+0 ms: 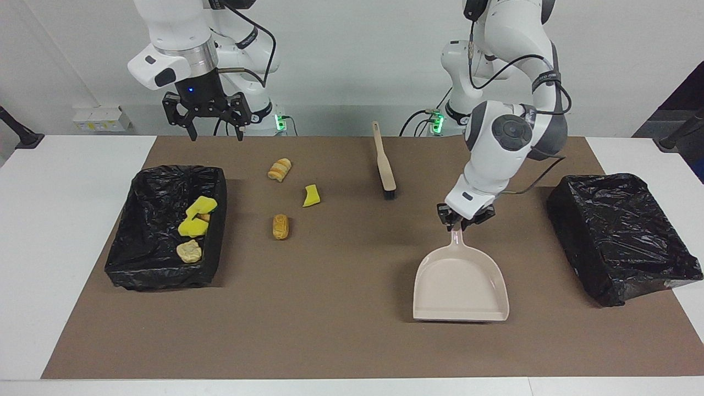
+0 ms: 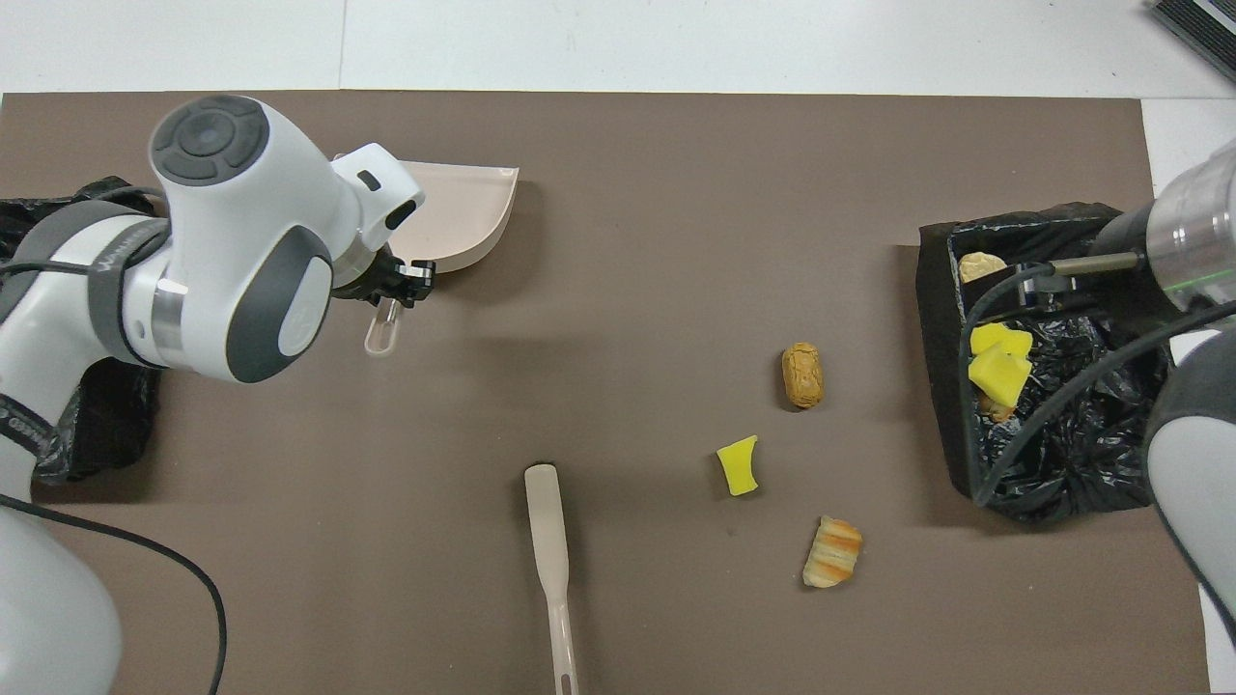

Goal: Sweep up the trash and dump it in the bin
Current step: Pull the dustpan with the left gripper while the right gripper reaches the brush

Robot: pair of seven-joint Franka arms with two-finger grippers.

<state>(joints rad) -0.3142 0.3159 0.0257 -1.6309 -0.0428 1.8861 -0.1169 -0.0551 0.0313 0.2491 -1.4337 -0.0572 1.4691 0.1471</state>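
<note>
A matte brown mat covers the white table (image 1: 77,247). Loose trash (image 1: 280,226), spongy yellow wedge and ridged bread rolls, lies beside the crinkly black-lined bin (image 1: 144,269). The left hand (image 1: 461,220) grips the smooth beige dustpan (image 1: 461,286); the right hand (image 1: 211,122) hangs open above the mat's edge.

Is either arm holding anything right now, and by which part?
The left gripper holds the dustpan by its handle, near the pan. The right gripper is open and holds nothing.
</note>
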